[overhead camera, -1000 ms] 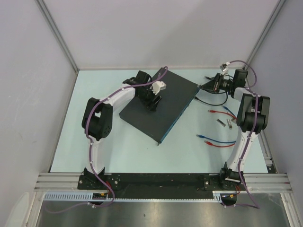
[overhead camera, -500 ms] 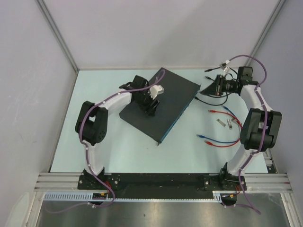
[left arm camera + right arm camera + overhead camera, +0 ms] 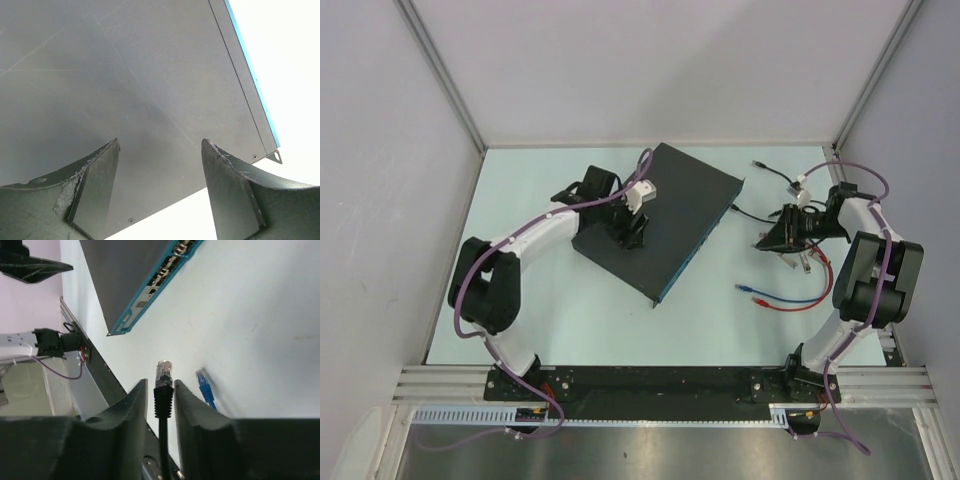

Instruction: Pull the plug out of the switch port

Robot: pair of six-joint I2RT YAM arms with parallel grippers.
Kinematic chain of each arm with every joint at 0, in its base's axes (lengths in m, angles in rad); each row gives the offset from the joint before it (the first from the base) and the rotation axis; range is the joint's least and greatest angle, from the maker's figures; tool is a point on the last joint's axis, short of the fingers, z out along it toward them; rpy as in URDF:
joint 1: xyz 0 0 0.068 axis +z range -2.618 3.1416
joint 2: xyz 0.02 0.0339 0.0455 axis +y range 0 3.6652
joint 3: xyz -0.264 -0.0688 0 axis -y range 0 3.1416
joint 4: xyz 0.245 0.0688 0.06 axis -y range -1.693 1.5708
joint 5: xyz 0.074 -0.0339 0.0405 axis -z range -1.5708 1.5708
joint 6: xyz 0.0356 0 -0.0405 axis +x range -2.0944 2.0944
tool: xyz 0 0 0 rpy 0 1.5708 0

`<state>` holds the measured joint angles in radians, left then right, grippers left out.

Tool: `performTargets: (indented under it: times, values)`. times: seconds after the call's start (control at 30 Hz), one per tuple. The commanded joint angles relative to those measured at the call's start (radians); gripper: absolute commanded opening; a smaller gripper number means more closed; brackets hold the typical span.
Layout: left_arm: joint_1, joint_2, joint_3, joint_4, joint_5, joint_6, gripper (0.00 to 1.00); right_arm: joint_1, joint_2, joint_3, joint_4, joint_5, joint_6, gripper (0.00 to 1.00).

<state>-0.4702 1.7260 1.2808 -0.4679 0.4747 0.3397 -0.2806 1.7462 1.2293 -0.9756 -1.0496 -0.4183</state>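
Two grippers are noted, taken left to right.

Left gripper (image 3: 632, 228) is seen poised over the switch (image 3: 685, 205). Its jaws are held well apart with nothing between them. In the left wrist view the dark grey top panel and some white table past its edge are framed between the fingers (image 3: 92, 185). Contact between fingertips and panel cannot be judged.

Switch is laid flat on the table (image 3: 570, 320), directly beneath that gripper and stretching away to its right. The thin blue port edge is turned toward the right gripper (image 3: 772, 238).

Right gripper is found well apart from the switch, out over bare table to the right of the blue edge. Its fingers (image 3: 137, 410) are opening on either side of the plug (image 3: 164, 375). The plug is being let go at its black boot, with the clear tip jutting beyond the fingertips. It is seen free of the ports, with open table between tip and switch. Black cable (image 3: 161, 450) is run back from the boot between the fingers toward the wrist.

Just beside one finger, a blue plug (image 3: 202, 380) is seen lying on the table. In the top view a blue cable (image 3: 790, 299) and a red cable (image 3: 785, 308) are laid side by side near that gripper, on the side toward the arm bases.
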Motion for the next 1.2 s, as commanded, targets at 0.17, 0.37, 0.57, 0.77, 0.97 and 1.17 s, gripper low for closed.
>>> performTargets:
  times: [0.17, 0.37, 0.57, 0.77, 0.97, 1.17]
  values:
    - [-0.007, -0.055, -0.008, 0.037, -0.005, 0.025, 0.72, -0.006, -0.180, 0.010, 0.184, 0.039, 0.236, 1.00]
    - [-0.007, -0.059, 0.015, 0.006, 0.010, 0.031, 0.72, 0.035, -0.280, 0.018, 0.351, 0.060, 0.365, 1.00]
    - [-0.007, -0.039, 0.067, -0.035, 0.008, 0.061, 0.72, 0.176, -0.269, 0.049, 0.299, 0.223, 0.222, 1.00]
    - [-0.007, -0.002, 0.140, -0.067, 0.019, 0.058, 0.72, 0.205, -0.177, 0.068, 0.423, 0.238, 0.337, 1.00]
    - [-0.007, 0.095, 0.262, -0.147, 0.019, 0.076, 0.73, 0.268, -0.016, 0.182, 0.439, 0.404, 0.231, 1.00]
    - [-0.007, 0.190, 0.393, -0.225, -0.036, 0.105, 0.73, 0.198, 0.140, 0.248, 0.693, 0.160, 0.545, 1.00]
